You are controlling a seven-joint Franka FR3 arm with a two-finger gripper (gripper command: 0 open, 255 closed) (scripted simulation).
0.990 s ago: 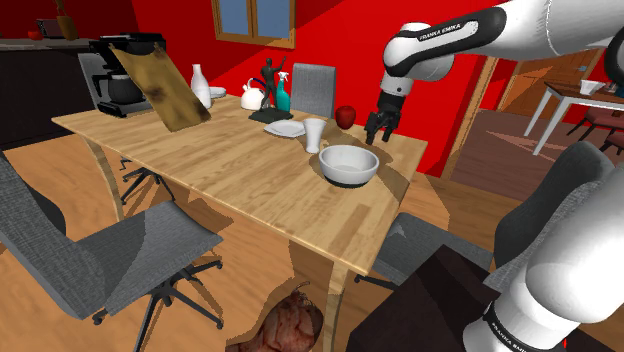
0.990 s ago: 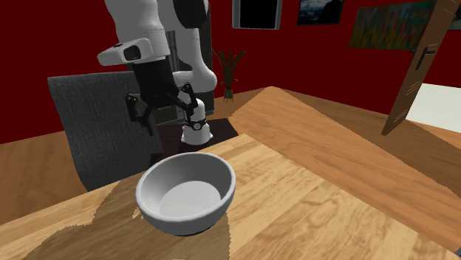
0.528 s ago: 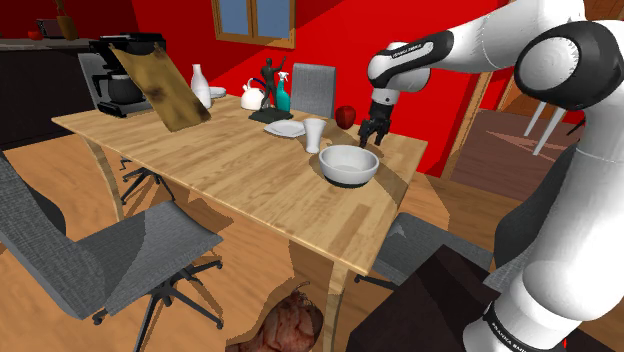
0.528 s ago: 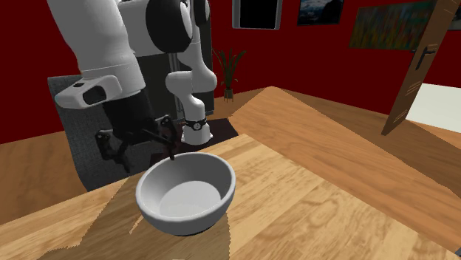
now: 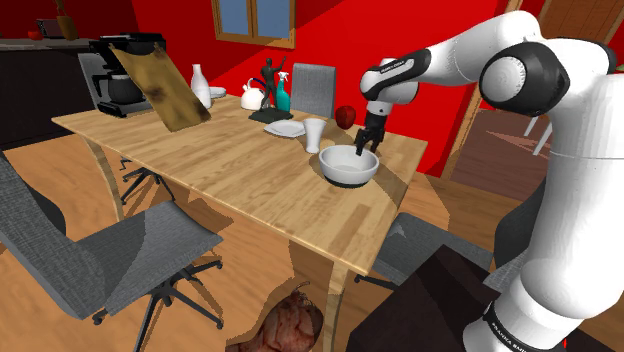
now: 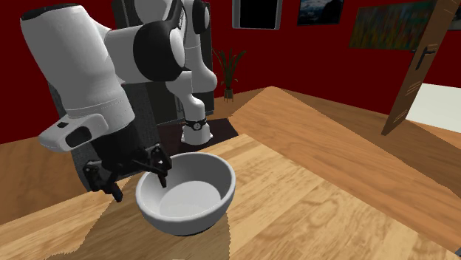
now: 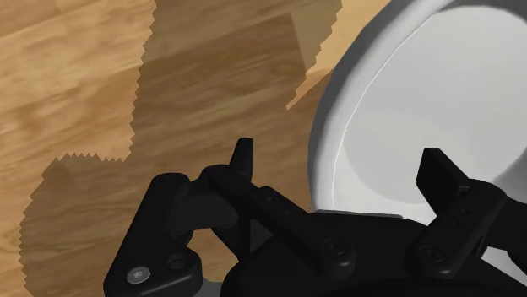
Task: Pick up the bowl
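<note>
**Shoulder view.** Black fingers point down at the far rim of the bowl. The bowl is white with a dark base and stands on the wooden table, directly under the fingers and a little toward the camera from them. A white cup stands near the fingers on the view's left. A red apple lies just behind them. The gap between the fingers is too small to judge here.

**Second exterior view.** The fingers are spread. One tip hangs inside the rim of the bowl. The other tip is outside the bowl, low over the table. The bowl's wall stands between the two. The white arm rises above them.

**Wrist view.** The fingers are wide apart. One is over the pale inside of the bowl, the other over bare table. The rim runs between them, nearer the finger over the wood. Neither finger can be seen pressing on it. A jagged shadow lies on the wood around the outer finger.
</note>
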